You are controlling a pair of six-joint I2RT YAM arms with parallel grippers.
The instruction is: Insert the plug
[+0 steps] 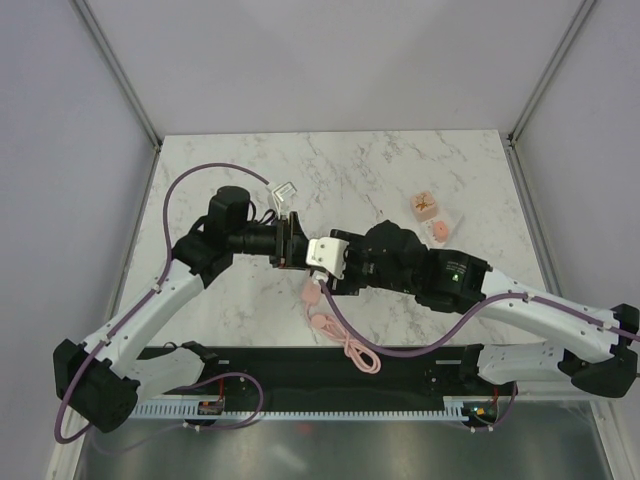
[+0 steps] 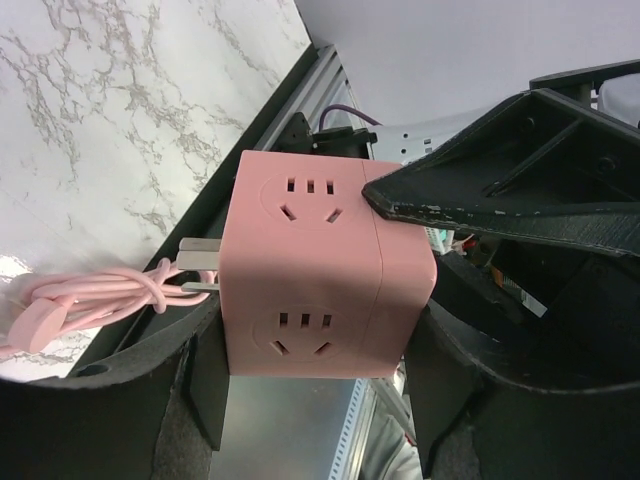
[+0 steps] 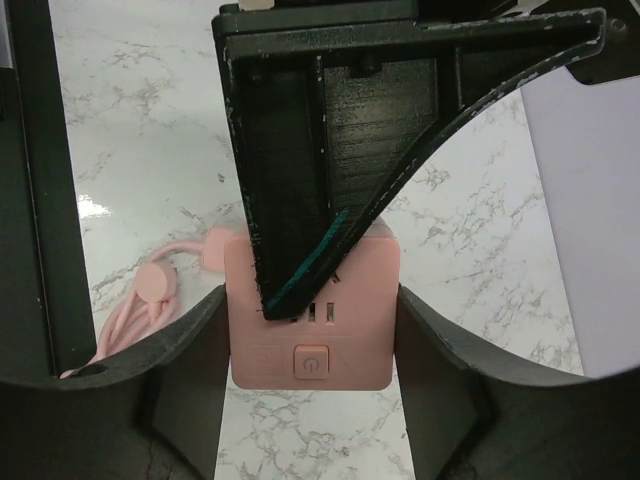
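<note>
At left in the overhead view, the left arm reaches toward mid-counter. Its wrist camera supplies what the overhead hides: the left hand is clamped on a pink socket cube, one pad against each side, with the cube raised off the counter. Two socket faces are visible in this view only. At the cube's left side are its own two metal prongs, bare and pointing away from the cube. The pink cable runs from a pink block below the cube and lies looped on the counter near the front edge.

Centre, the right wrist camera alone shows the cube's button face. The right hand has a finger along each side of the cube, gripping it. One left finger crosses the cube from above.

At right, two small pink pieces rest on the counter, well apart from both hands.
</note>
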